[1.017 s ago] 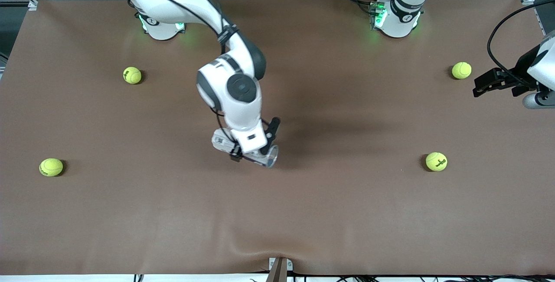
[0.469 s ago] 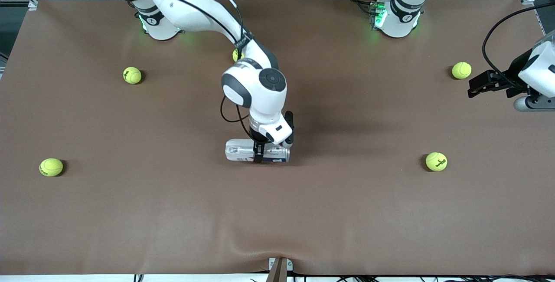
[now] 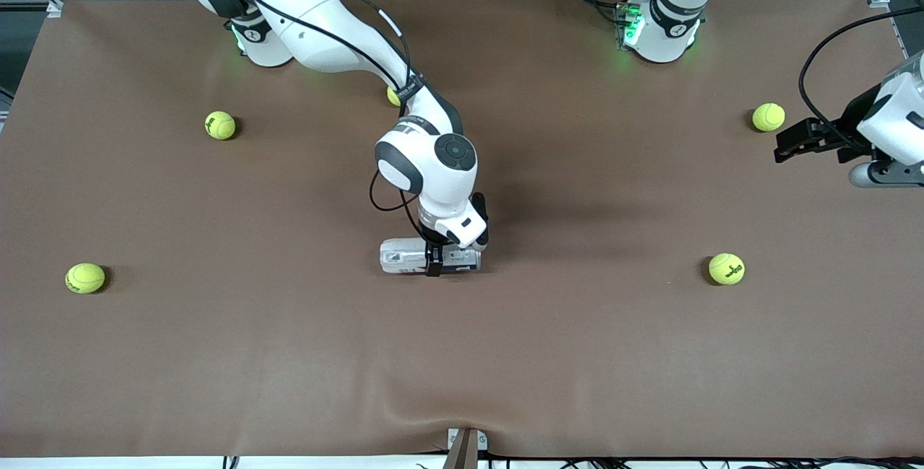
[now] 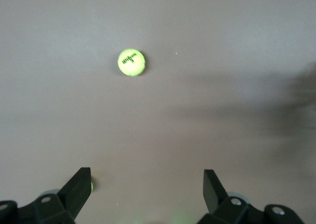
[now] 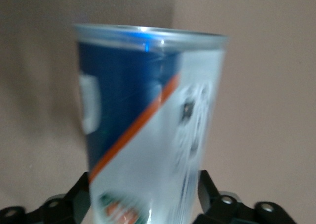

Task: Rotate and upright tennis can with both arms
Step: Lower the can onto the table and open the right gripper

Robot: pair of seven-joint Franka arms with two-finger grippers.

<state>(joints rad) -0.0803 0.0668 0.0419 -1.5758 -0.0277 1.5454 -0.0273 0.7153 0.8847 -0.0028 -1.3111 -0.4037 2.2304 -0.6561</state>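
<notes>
The tennis can is on its side just above the middle of the table; its label is seen as navy and silvery-white with an orange-red stripe, no writing legible. It is straddled by the right gripper; whether it is clamped cannot be told. The left gripper is held spread over the left arm's edge, above a tennis ball marked with a dark logo.

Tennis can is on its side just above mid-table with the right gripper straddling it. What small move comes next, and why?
Probably lower the right gripper to set the tennis can on the table. The can is on its side just above the table, the fingers sit on either side of it, and the left gripper waits open over its own end of the table, so the can must be set down first.
</notes>
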